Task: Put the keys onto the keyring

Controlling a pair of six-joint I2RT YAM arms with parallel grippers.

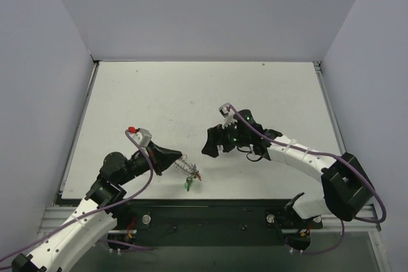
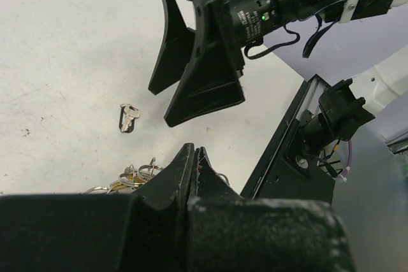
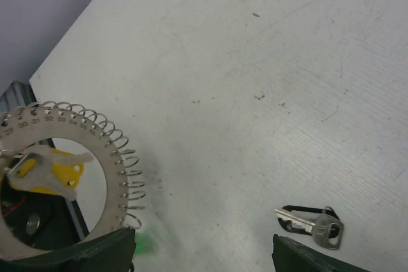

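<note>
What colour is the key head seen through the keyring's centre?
Yellow; the key head shows best in the right wrist view.

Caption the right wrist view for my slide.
Ribbed keyring at lower left; one loose key lies on the table.

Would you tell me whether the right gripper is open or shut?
Open: in its own wrist view the right gripper has its jaws far apart, holding nothing.

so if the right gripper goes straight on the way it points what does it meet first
Probably the bare table: the open right gripper points down at it, the loose key lying close by one fingertip rather than between them. Depth is unclear.
</note>
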